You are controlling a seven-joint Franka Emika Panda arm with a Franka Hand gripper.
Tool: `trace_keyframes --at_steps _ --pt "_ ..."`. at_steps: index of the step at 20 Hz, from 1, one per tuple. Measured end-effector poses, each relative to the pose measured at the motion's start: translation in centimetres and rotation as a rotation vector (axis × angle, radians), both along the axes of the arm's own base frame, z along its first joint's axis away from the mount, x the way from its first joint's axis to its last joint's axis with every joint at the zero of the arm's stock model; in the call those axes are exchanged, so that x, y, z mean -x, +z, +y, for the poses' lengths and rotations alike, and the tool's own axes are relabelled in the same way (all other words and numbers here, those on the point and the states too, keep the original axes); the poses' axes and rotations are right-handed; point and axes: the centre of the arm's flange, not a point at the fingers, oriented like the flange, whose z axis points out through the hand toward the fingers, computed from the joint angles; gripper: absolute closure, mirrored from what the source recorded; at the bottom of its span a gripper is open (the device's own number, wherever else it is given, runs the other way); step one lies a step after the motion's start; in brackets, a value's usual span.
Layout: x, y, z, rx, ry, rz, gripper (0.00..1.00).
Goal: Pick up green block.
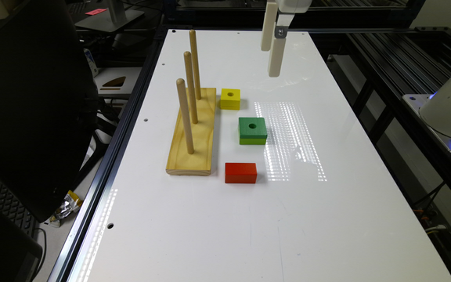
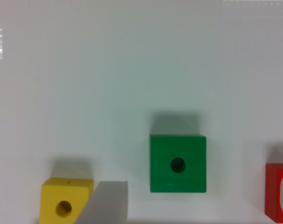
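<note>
I see 1 glossy white table [image 1: 217, 219], smooth enough to mirror the overhead lights. On it sits 1 pale pine base [image 1: 192, 137] carrying 3 round wooden pegs [image 1: 185, 116], all upright. The claw [image 1: 271, 60] hangs above the far end, its 2 cream fingers [image 1: 276, 58] spread wide, holding and touching nothing. 1 green block [image 1: 253, 130], square with a round centre hole, lies flat between 1 solid red rectangular block [image 1: 240, 172] and 1 smaller yellow holed block [image 1: 230, 98], just beside the base.
</note>
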Motion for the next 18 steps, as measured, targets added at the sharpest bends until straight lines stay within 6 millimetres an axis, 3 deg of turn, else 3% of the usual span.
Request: trace_keyframes --at_steps 6,12,18 --pt "0.0 -0.3 0.0 0.000 0.001 0.004 0.00" --pt "-0.5 -3.3 0.1 -0.003 0.001 0.013 0.00" --pt "-0.6 -3.8 0.1 -0.004 0.000 0.014 0.00"
